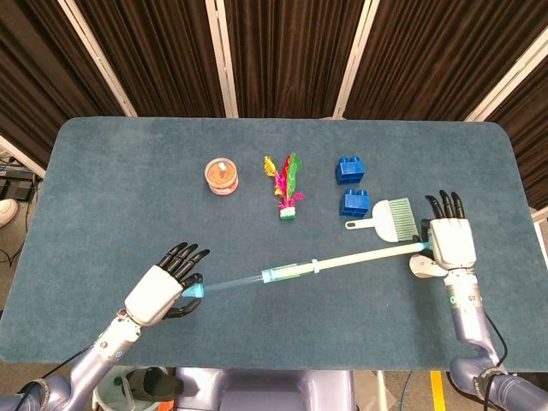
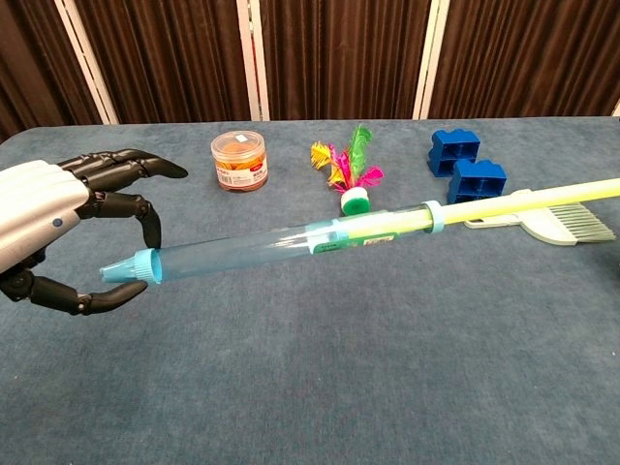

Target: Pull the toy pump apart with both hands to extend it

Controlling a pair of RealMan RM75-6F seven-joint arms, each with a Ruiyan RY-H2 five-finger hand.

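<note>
The toy pump (image 1: 291, 273) hangs above the table, slanting from lower left to upper right. Its clear tube (image 2: 242, 254) ends in a light blue nozzle (image 2: 126, 269), which my left hand (image 1: 158, 291) pinches between thumb and curled fingers (image 2: 116, 208). A yellow-green rod (image 1: 368, 255) sticks far out of the tube's ringed end (image 2: 433, 217). My right hand (image 1: 449, 244) holds the rod's far end at its palm side, its fingers pointing away from me. The chest view does not show the right hand; there the rod runs off the right edge.
At the back stand an orange jar (image 1: 222, 175), a feathered shuttlecock (image 1: 287, 190) and two blue blocks (image 1: 348, 169) (image 1: 354, 203). A pale green brush (image 1: 390, 218) lies under the rod near my right hand. A small white object (image 1: 421, 267) lies beside that hand.
</note>
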